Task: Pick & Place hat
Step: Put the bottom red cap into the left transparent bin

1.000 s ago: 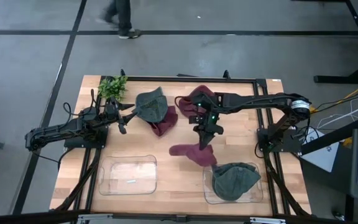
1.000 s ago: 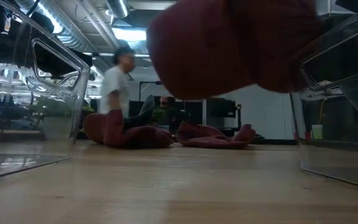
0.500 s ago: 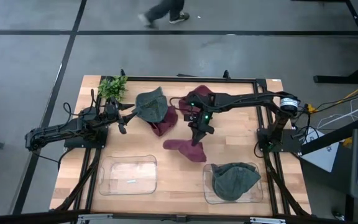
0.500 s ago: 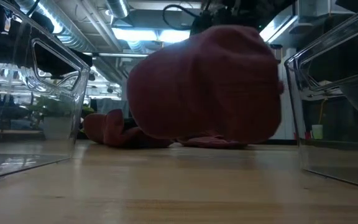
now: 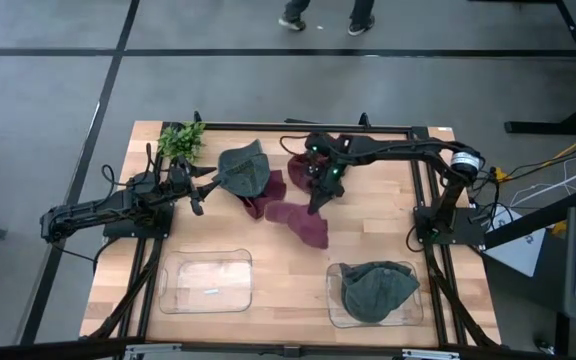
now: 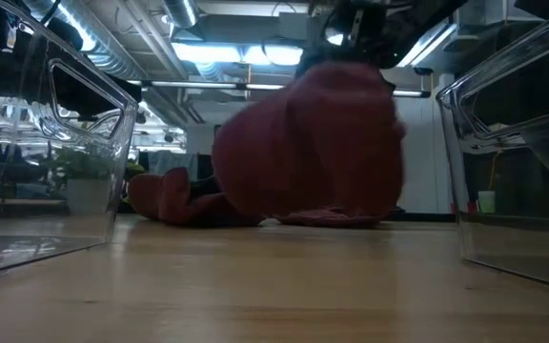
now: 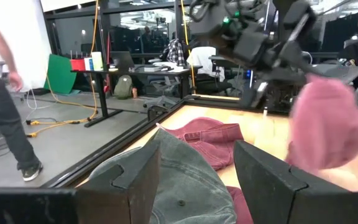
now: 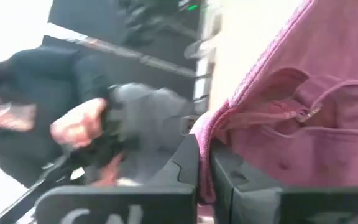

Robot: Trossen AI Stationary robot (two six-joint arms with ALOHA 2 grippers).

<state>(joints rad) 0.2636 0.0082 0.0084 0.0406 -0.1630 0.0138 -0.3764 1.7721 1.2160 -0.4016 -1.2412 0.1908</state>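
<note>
Table (image 5: 388,235): wooden top, two clear bins at 6 o'clock.
Right gripper (image 5: 315,207): clenched on maroon hat (image 5: 298,222), pinching its edge so it drapes at table centre.
Left gripper (image 5: 204,190): released, waiting at 9 o'clock beside green hat (image 5: 243,168).

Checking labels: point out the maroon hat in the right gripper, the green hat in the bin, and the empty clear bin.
maroon hat (image 5: 303,224), high view, middle of its crown.
green hat (image 5: 377,289), high view, centre of its top.
clear bin (image 5: 205,256), high view, its far rim.
</note>
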